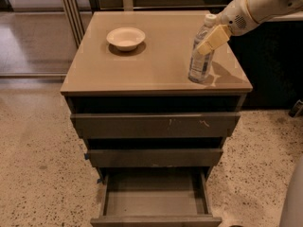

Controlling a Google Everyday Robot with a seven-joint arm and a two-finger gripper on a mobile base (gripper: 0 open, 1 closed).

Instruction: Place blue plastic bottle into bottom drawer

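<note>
The blue plastic bottle (201,60), clear and bluish with a white cap, stands upright at the right side of the cabinet top (151,65). My gripper (211,39) comes in from the upper right on a white arm and lies across the bottle's upper part, just below the cap. The bottle's base rests on the top. The bottom drawer (154,200), the lowest of three, is pulled out at the bottom of the view and shows an empty grey tray.
A cream bowl (126,37) sits at the back left of the cabinet top. The top drawer (156,125) and middle drawer (154,157) are slightly ajar. Speckled floor lies on both sides, and a dark cabinet stands to the right.
</note>
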